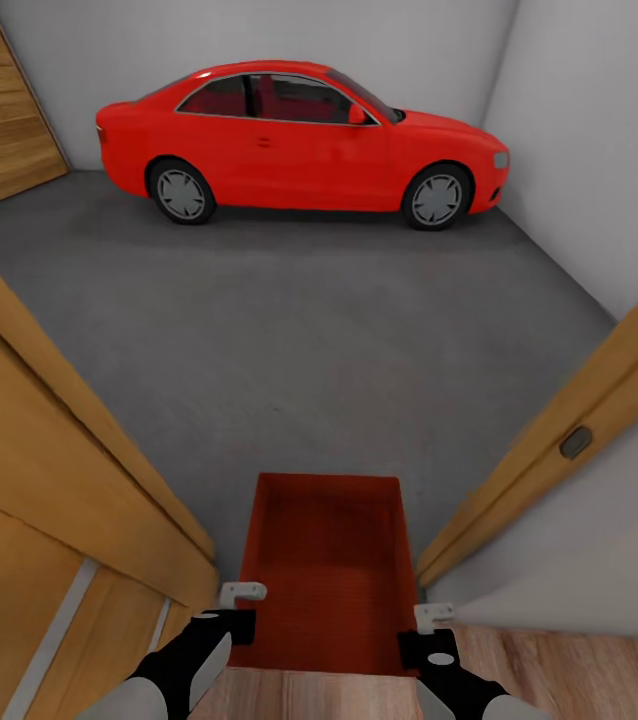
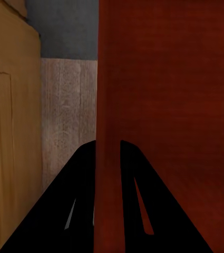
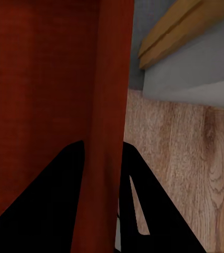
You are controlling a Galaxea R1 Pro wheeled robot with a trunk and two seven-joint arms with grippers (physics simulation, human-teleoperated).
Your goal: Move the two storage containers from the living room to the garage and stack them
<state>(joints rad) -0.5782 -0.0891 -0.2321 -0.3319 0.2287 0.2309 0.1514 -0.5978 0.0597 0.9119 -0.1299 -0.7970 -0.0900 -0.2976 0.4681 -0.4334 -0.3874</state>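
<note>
Garage ahead: grey floor (image 1: 289, 330) bare, red car (image 1: 299, 140) parked at the far wall, no bin set down there yet. You hold one storage container (image 1: 329, 560) at the doorway threshold, between the wooden door frames. Left gripper (image 1: 242, 608) and right gripper (image 1: 429, 630) jaws each pinch a side wall; placing and stacking remain.

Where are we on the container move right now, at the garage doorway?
Done: nothing is set down in the garage yet; the grey floor before the red car shows no bin. In hand: one storage container is carried through the doorway, the left gripper and right gripper each with jaws clamped over a side wall. Left: place this bin on the concrete, fetch the second, stack it.
</note>
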